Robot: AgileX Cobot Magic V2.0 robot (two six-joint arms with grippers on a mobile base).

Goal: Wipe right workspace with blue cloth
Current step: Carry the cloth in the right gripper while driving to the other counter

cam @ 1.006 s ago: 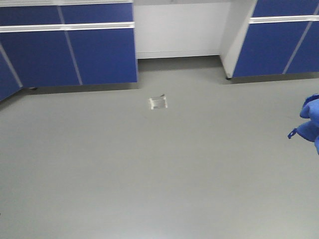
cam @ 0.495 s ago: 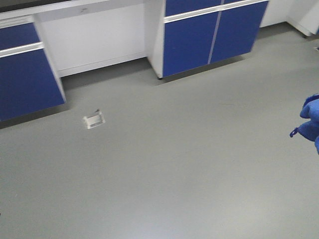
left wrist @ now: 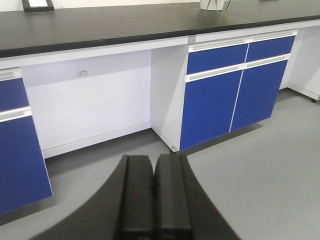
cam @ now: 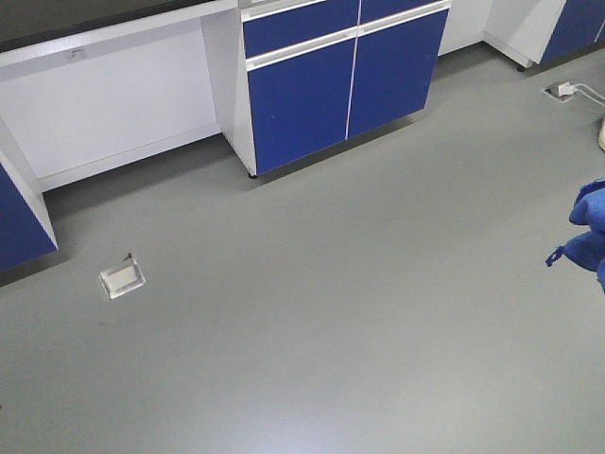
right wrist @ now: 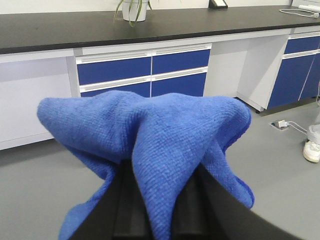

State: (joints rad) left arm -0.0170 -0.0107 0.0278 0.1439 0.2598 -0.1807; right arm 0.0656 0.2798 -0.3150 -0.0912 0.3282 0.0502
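The blue cloth (right wrist: 150, 130) is bunched between the black jaws of my right gripper (right wrist: 157, 200), which is shut on it and holds it in the air above the grey floor. A part of the cloth (cam: 588, 232) shows at the right edge of the front view. My left gripper (left wrist: 153, 165) is shut with its two black fingers pressed together and nothing between them. It hangs above the floor, facing the lab benches. No workspace surface lies under either gripper.
Blue-fronted cabinets (cam: 331, 80) under a black countertop (left wrist: 100, 27) line the far wall. A metal floor socket (cam: 122, 278) sits in the grey floor at left. A cable and plug (cam: 567, 90) lie at the far right. A potted plant (right wrist: 132, 7) stands on the counter.
The whole scene in the front view has slid left and the cabinets have swung round, so the base has turned right. The cloth keeps its place at the right edge.
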